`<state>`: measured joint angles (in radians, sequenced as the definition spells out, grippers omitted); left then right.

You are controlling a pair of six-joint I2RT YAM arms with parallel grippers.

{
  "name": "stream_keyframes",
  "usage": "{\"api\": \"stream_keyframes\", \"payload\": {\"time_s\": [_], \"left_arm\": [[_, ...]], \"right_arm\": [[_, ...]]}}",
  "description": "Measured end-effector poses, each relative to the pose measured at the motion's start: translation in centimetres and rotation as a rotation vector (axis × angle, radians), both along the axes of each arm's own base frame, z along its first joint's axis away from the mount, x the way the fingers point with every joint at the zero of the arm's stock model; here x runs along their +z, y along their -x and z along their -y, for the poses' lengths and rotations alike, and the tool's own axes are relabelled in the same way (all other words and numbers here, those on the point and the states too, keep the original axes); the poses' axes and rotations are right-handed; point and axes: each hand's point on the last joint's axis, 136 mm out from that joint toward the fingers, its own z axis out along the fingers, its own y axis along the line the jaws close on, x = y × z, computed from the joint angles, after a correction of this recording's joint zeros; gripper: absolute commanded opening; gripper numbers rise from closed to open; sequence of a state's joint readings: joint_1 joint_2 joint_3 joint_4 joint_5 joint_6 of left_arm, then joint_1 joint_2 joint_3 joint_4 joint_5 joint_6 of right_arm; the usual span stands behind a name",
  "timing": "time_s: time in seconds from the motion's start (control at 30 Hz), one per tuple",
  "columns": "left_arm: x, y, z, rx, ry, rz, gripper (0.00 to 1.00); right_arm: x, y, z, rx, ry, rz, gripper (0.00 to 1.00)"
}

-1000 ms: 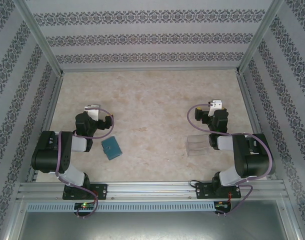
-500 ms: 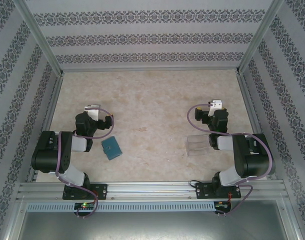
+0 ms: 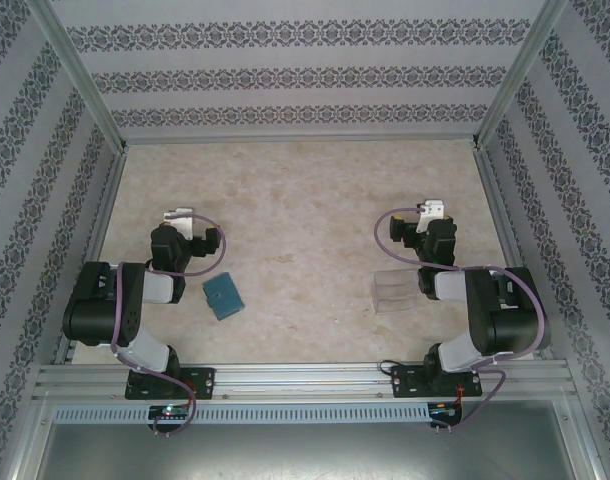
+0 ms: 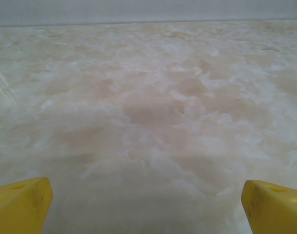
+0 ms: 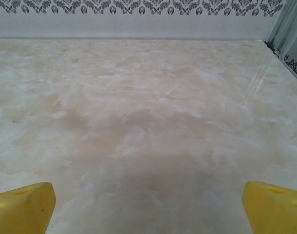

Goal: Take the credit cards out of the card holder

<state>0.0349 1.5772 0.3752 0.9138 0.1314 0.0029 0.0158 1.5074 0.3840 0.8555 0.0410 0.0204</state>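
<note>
Your left arm (image 3: 90, 300) and right arm (image 3: 505, 325) show up as chunky black housings with pale grey link sections. A lilac cable (image 3: 217, 245) trails off each one, and a white block (image 3: 432, 209) caps each wrist. Close up, your left end effector (image 4: 147, 209) has blunt yellow fingertips (image 4: 19, 204), and your right end effector (image 5: 148, 209) matches.

The right arm's two yellow plastic fingers (image 5: 22, 207) poke in at the bottom corners, spread wide, with just counter showing between them. Ahead stretches the pale beige, marble-patterned counter (image 5: 148, 97), faintly shadowed close to the fingers. At its far edge rises a white wall (image 5: 139, 27) topped by a dark floral border (image 5: 139, 6), and a grey metal frame post (image 5: 284, 22) stands at the upper right.
</note>
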Motion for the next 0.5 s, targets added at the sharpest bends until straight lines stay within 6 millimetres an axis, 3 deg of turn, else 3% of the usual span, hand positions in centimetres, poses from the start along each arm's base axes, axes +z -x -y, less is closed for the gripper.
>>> {"api": "stream_keyframes", "payload": {"time_s": [0.2,0.37,0.5], "left_arm": [[1.4,-0.5,-1.2,0.074,-0.018,-0.013,1.00],[4.4,-0.9,-2.3,0.180,-0.035,-0.023,1.00],[6.8,-0.6,-2.6,0.244,-0.007,-0.038,1.00]], "right_arm": [[0.8,0.2,-0.3,-0.009,0.012,-0.021,0.98],[4.7,-0.1,-0.8,0.002,0.009,-0.012,0.98],[7.3,0.5,-1.6,0.008,-0.019,-0.031,0.92]]}}
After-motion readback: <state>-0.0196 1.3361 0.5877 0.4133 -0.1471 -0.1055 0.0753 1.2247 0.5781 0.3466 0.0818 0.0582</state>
